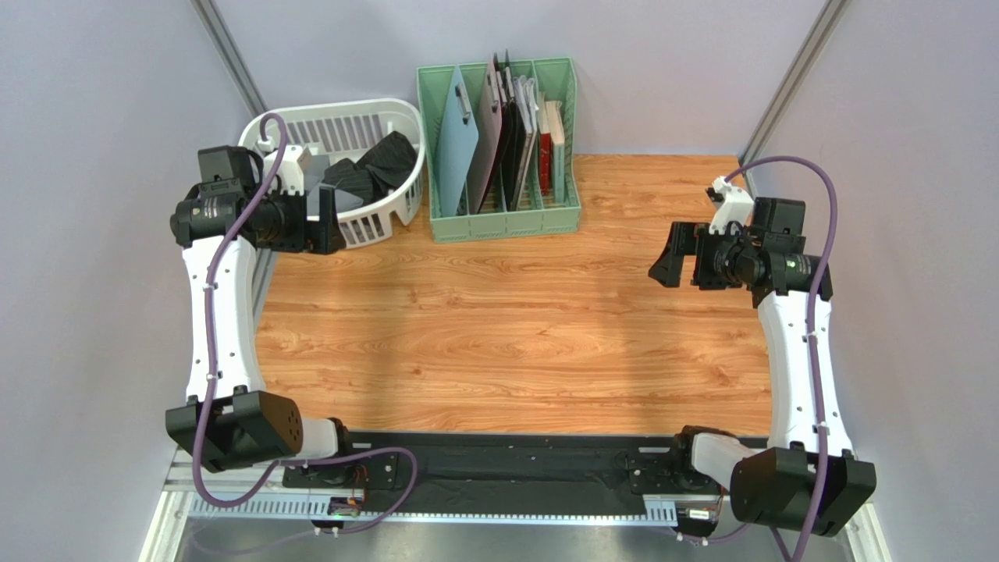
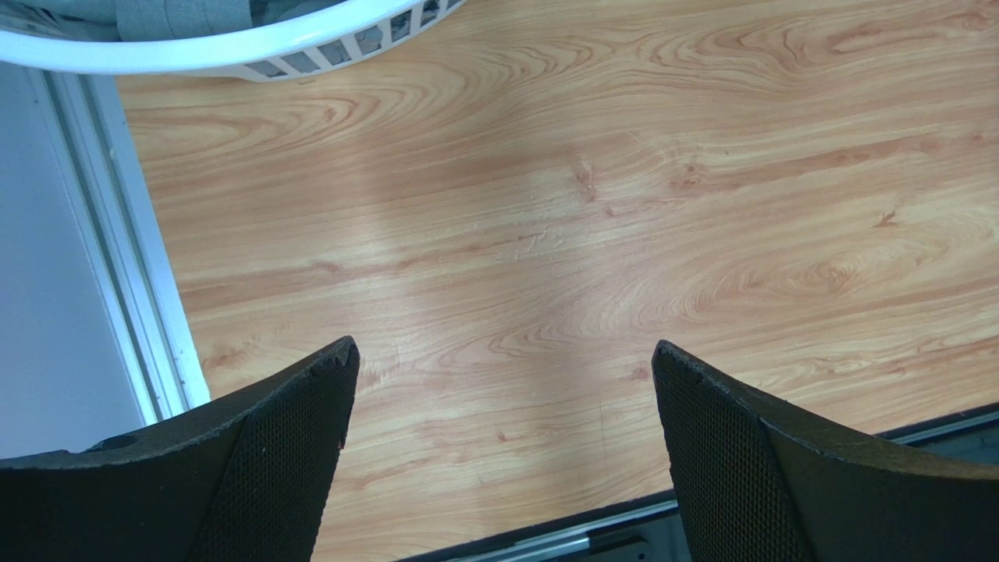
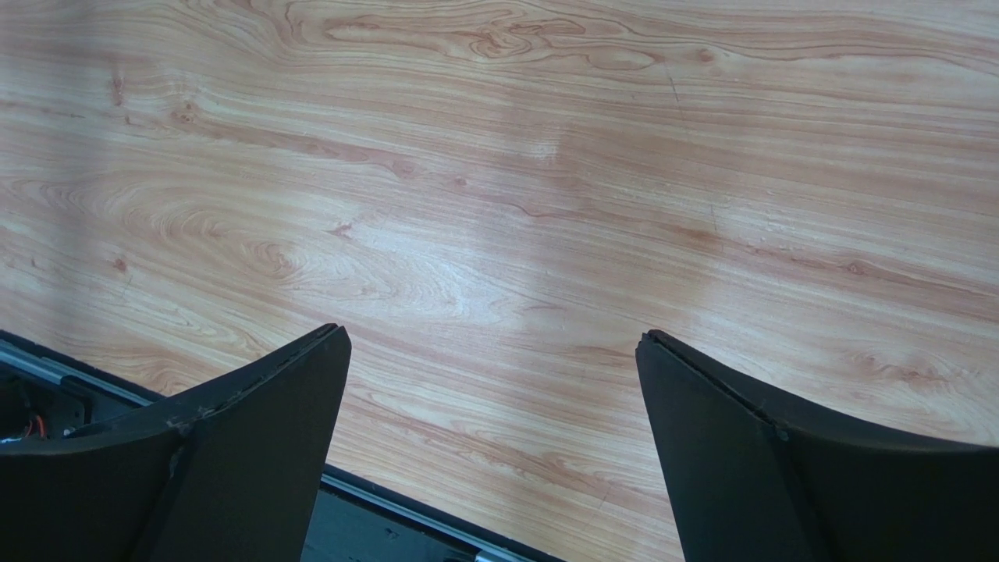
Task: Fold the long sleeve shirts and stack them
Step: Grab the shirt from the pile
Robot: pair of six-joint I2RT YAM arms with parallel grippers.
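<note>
The left jaws are released: the two dark fingers (image 2: 276,468) stand wide apart with only bare wood between them. The right jaws are released in the same way, and nothing lies between them either. Both pairs point down at the desk (image 1: 516,340), which is probably a waiting pose, because no cloth is on the wood yet.

The left arm (image 1: 217,305) holds its wrist just beside the basket (image 1: 381,217), at the basket's left front edge, so I judge that it is the one meant to reach in first. The right arm (image 1: 797,340) is well apart from the basket, on the opposite side of the desk. There it leaves the middle free for spreading a shirt.

The shirts are inside the basket, not yet folded. A dark shirt (image 1: 375,170) lies crumpled in a heap toward the basket's right side, and a piece of grey shirt (image 2: 164,18) shows just over the rim nearest the left wrist. I cannot tell whether more pieces lie under them.

The green rack (image 1: 498,223) with its flat boards stands just to the right of the basket, almost touching it. It has no part in this task.

The task seems to be at its very beginning; the next move calls for lifting one shirt out over the rim.
</note>
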